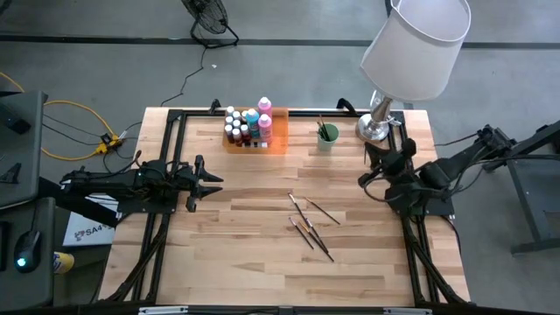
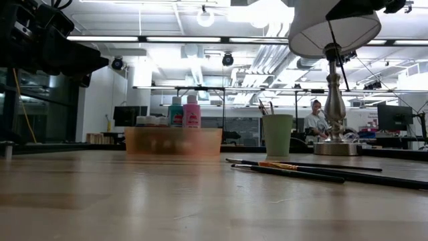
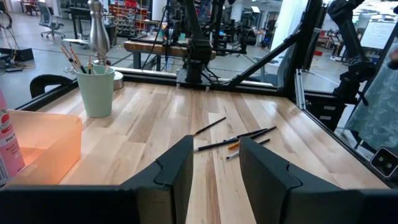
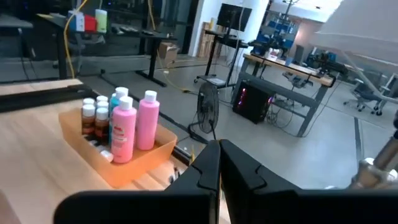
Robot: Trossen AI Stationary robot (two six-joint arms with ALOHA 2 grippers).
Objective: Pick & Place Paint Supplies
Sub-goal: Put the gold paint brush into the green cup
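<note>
High view: loose paintbrushes [image 1: 311,223] lie flat mid-desk, ahead of left gripper [image 1: 213,182] w/ fingers apart, empty; right gripper [image 1: 376,166] fingers together; brushes prob light, thin, rolly — pinch mid-shaft.

Little readable text, lettering on the white box [image 1: 85,230] beside the counter [image 1: 262,262] partly readable, about "SA4", pink paint bottle [image 3: 9,146] label cut off and illegible
</note>
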